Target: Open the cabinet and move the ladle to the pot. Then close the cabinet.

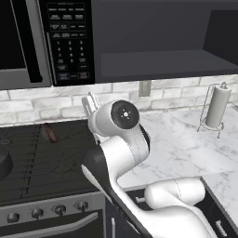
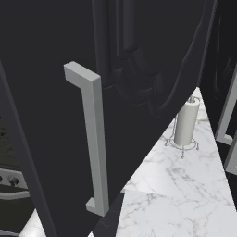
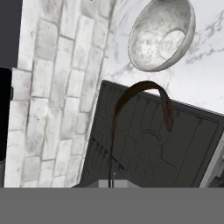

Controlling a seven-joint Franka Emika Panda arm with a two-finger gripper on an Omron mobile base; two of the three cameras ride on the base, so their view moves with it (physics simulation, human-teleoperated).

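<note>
A: Right, the hand (image 3: 113,183) isn't holding the ladle (image 3: 131,113), the thin handle running up from beyond the fingers and the cup curling over at its far end.

B: And where does that leave the ladle?

A: On the stove (image 3: 153,144), on the dark grates, with the pale speckled bowl (image 3: 162,35) on the marble worktop (image 3: 205,70) just beyond the stove's edge. From the left base view the brownish cup (image 1: 49,132) lies on the stove's far part, left of the arm.

B: The cabinet?

A: Open! Its single shelf (image 1: 162,62) shows, right of the microwave (image 1: 46,42), and the door (image 2: 139,69) is swung out with its silver bar handle (image 2: 92,139) near the right camera. The pot's (image 1: 4,160) dark rim sits at the stove's left edge. A paper towel roll (image 1: 217,107) stands on the worktop, far right.
</note>
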